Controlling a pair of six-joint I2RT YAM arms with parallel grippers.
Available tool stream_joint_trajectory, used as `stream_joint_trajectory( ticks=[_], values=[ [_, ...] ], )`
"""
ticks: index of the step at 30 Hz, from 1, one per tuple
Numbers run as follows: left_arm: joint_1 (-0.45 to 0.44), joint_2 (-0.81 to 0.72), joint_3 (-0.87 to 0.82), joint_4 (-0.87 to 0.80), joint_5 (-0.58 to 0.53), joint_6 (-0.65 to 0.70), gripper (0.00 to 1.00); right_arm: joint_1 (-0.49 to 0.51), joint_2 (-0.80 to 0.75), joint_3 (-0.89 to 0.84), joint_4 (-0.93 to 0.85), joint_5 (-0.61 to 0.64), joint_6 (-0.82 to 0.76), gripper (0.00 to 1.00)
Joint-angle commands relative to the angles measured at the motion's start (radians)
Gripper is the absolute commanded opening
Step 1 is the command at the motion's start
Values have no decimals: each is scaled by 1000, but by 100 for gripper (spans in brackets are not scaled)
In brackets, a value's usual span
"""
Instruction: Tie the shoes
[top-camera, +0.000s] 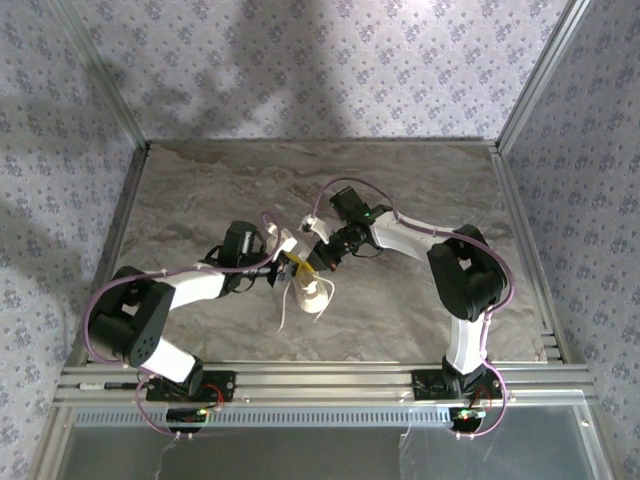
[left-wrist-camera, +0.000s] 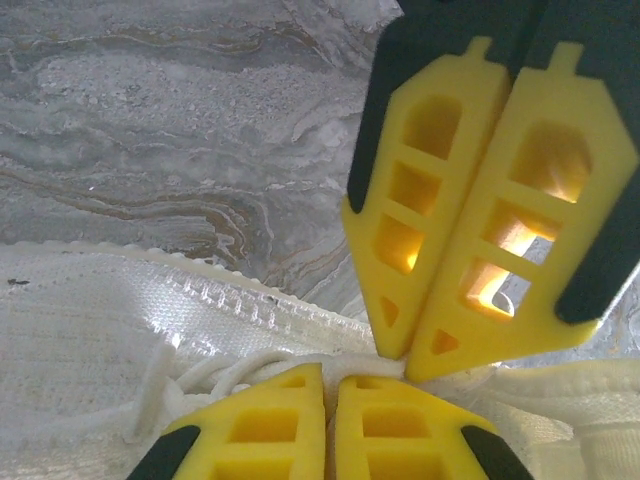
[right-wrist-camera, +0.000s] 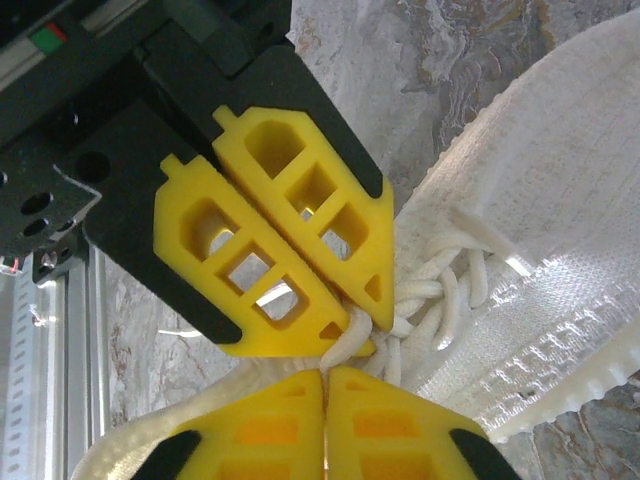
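One cream mesh sneaker (top-camera: 314, 297), thin white laces (right-wrist-camera: 440, 290), marbled tabletop (top-camera: 400, 300). Two yellow hands: left hand (left-wrist-camera: 330, 374) pinching laces, right hand (right-wrist-camera: 325, 376) clenched.

You have a marbled grey-brown tabletop (top-camera: 420, 180) spreading to the far wall, floral-patterned panels (top-camera: 330, 60) at far, left and right, slanted metal posts (top-camera: 100, 75) at the far corners, slotted aluminium rails (top-camera: 330, 378) along your near edge, a clear sheet (top-camera: 300, 455) nearest.
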Motion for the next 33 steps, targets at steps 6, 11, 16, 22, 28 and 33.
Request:
stream_joint_trajectory(
  ticks=[6,11,16,22,28,33],
  values=[
    [-49,-30,-42,58,-91,71,1,-104,-70,-38,78,-122,145,25],
    [-72,-60,-64,72,-145,100,1,-137,-20,9,28,-92,184,25],
    [-93,-83,-88,98,-184,122,1,-105,57,29,79,-185,260,28],
    [-98,-85,-134,201,-197,119,0,-93,128,49,60,-301,262,29],
    [-99,-80,-146,240,-211,134,0,-96,153,56,46,-352,274,26],
    [-99,-56,-142,278,-203,129,0,-96,172,63,7,-395,257,25]
  ],
)
